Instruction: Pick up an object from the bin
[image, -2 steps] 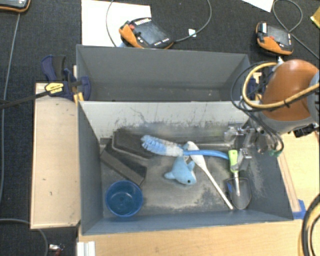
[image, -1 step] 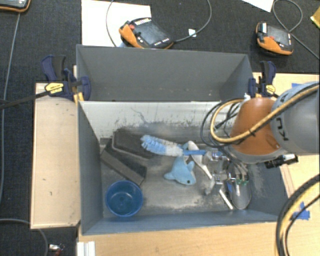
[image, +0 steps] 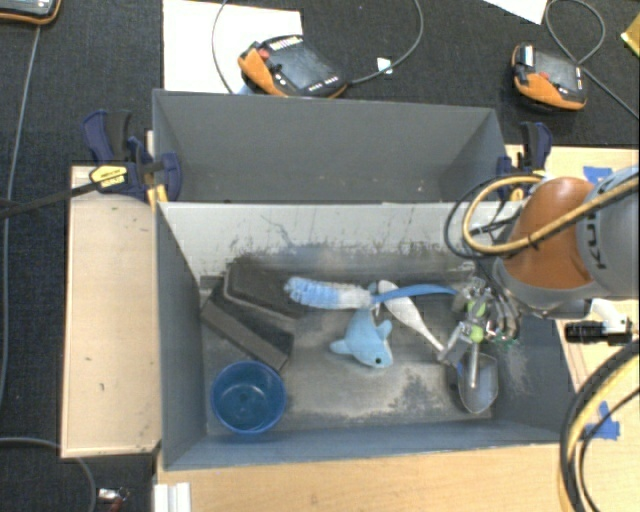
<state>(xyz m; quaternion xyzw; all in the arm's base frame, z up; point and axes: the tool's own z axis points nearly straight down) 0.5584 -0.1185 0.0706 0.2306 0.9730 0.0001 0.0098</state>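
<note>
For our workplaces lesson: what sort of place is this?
Probably a robotics lab: a robot arm's gripper hangs in a grey metal bin of loose things, among them a blue cup and a toy dolphin.

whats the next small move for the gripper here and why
Probably a short drop toward the grey oval thing at the right end of the bin: the gripper hangs right by it, while the blue dolphin toy and blue cup lie further left.
</note>
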